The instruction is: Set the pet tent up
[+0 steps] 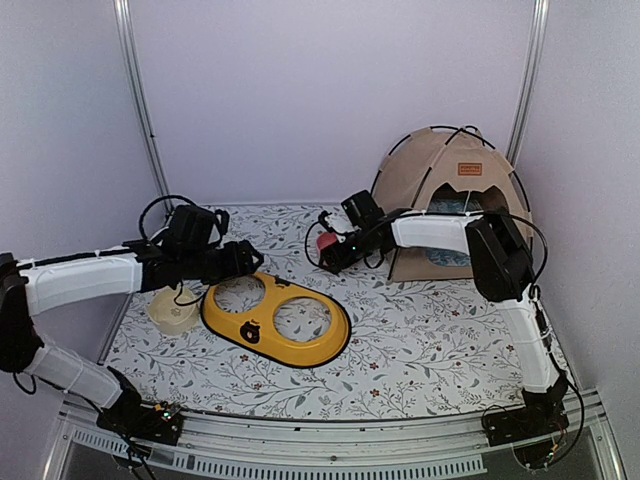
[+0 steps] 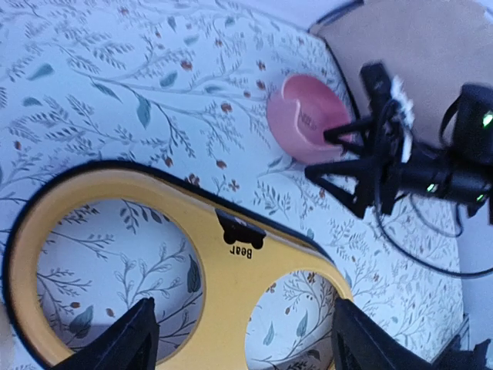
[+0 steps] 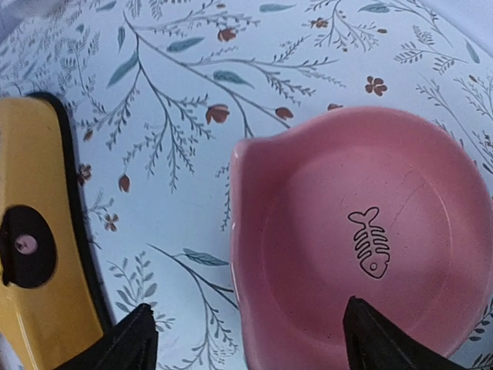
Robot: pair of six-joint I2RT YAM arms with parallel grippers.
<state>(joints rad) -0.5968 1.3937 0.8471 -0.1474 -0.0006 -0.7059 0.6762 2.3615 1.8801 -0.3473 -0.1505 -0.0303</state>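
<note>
The pet tent (image 1: 420, 180) stands upright at the back right, tan with thin black crossing poles and a brown label patch (image 1: 469, 169); a piece of its fabric (image 2: 431, 46) shows in the left wrist view. My right gripper (image 1: 328, 252) reaches left from in front of the tent and hangs open over a pink bowl (image 3: 362, 239), its fingers (image 3: 377, 343) straddling the bowl's front rim. My left gripper (image 1: 248, 264) is open above the yellow double-bowl feeder (image 2: 231, 285), holding nothing.
A blue patterned cushion (image 1: 450, 208) lies inside the tent's opening. A cream bowl (image 1: 175, 310) sits left of the feeder (image 1: 277, 318). The floral cloth (image 1: 420, 340) covers the table. White walls and metal posts close in the back and sides.
</note>
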